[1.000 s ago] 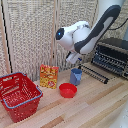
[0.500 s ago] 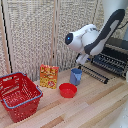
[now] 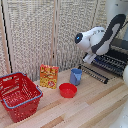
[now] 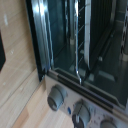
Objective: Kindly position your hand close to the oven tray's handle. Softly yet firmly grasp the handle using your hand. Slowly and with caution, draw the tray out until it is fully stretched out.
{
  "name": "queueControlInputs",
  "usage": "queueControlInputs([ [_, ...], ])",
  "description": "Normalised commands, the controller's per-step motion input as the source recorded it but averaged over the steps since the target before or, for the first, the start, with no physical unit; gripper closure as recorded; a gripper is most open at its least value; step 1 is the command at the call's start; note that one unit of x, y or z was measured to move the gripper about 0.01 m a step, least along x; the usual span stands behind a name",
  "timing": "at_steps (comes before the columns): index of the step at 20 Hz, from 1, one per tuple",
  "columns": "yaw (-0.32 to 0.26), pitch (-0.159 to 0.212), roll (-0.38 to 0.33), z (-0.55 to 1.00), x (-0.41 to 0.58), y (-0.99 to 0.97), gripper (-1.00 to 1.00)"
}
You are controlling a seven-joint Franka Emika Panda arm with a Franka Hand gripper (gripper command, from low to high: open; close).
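Note:
The oven tray [image 3: 113, 62] is a dark wire rack inside the black-and-silver toaster oven [image 3: 120, 46] at the exterior view's right. The handle [image 3: 93, 73] of the oven's open glass door is a long thin dark bar along the front edge, low over the table. My hand [image 3: 88, 58] hangs from the white-and-black arm just above the handle's near end; its fingers are too small and blurred to read. The wrist view shows the oven's dark opening with thin rack bars [image 4: 78, 45] and no fingers.
A blue cup [image 3: 75, 76] stands next to the handle's end, with a red bowl [image 3: 68, 90] in front of it. An orange box [image 3: 48, 76] and a red basket [image 3: 18, 95] are further toward the exterior view's left. The wrist view shows oven knobs [image 4: 56, 96].
The arm has swung toward the exterior view's right, bringing my hand from above the blue cup closer to the oven and its door's handle.

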Motion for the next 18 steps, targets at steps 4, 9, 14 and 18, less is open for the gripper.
queueControlInputs([
  [4,-0.145,-0.005,-0.052,-0.12,0.234,-0.62,-1.0],
  [9,-0.15,0.0,-0.05,-0.21,0.138,-0.55,-1.0],
  [14,-0.025,0.002,-0.011,-0.11,0.17,-0.21,-1.0],
  [18,0.0,0.004,0.0,0.0,0.099,-0.21,1.0],
])
